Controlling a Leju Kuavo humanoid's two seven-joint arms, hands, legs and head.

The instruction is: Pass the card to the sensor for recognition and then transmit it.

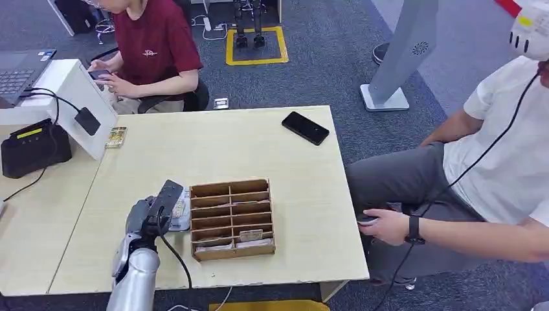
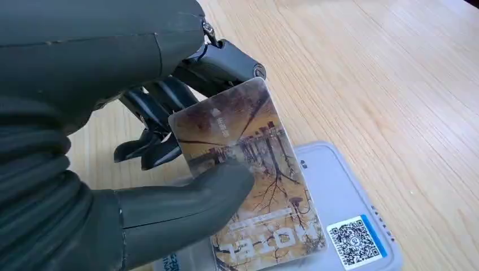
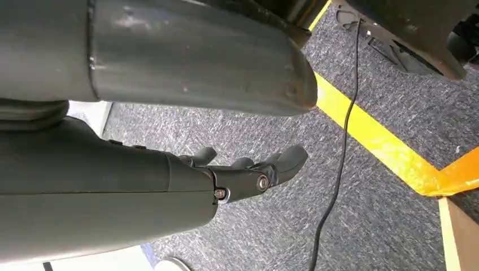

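My left hand (image 1: 154,212) sits just left of the wooden sorting box (image 1: 231,188) near the table's front. In the left wrist view this hand (image 2: 85,113) pinches a card (image 2: 248,164) printed with autumn trees between its thumb (image 2: 186,197) and fingers. The card is held tilted over a white sensor pad (image 2: 350,209) with a blue QR label; whether they touch I cannot tell. My right hand (image 3: 248,169) hangs beside my body over grey carpet, holding nothing, fingers loosely apart.
Several cards lie in the box's slots. A black phone (image 1: 305,127) lies at the table's far right, another card (image 1: 116,137) by a white stand, a black terminal (image 1: 33,148) at left. One person sits behind the table, another at its right.
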